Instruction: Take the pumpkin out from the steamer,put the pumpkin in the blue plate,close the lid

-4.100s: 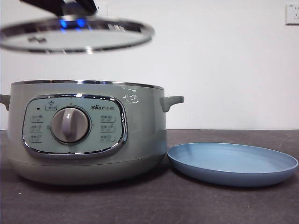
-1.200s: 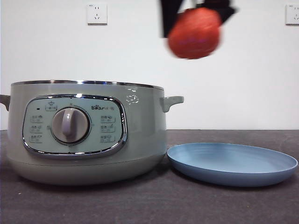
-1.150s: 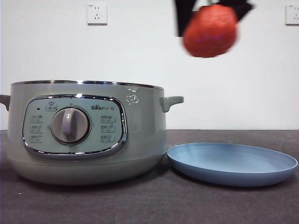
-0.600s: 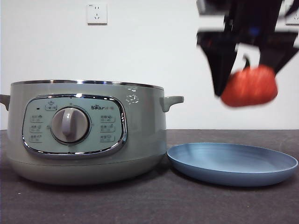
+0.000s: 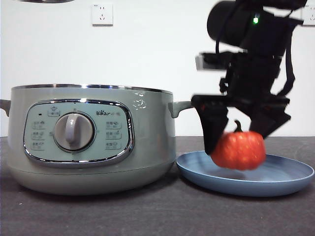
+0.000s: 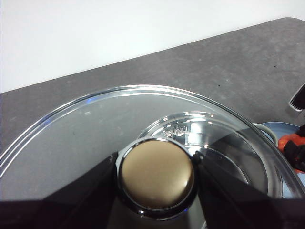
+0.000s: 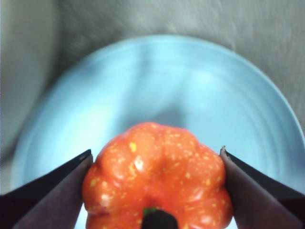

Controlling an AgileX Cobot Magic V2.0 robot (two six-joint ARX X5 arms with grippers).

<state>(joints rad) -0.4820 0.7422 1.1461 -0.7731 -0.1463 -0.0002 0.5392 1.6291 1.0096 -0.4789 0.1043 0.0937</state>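
The orange-red pumpkin (image 5: 239, 150) hangs just above the blue plate (image 5: 290, 177), held between the black jaws of my right gripper (image 5: 238, 140). In the right wrist view the speckled pumpkin (image 7: 157, 183) fills the gap of my right gripper (image 7: 155, 167), with the blue plate (image 7: 190, 90) below it. My left gripper (image 6: 156, 174) is shut on the knob of the glass lid (image 6: 86, 138), held high over the steamer; only the lid's rim (image 5: 44, 1) shows at the front view's top edge. The sage-green steamer (image 5: 91, 137) stands open at the left.
A dark grey tabletop (image 5: 157, 211) runs under everything. Wall sockets (image 5: 102, 14) sit on the white wall behind. The steamer's side handle (image 5: 181, 107) points toward the plate, close to the right arm.
The right gripper has carried the pumpkin rightward and down, from high beside the steamer to just above the blue plate. The lid has risen nearly out of the front view.
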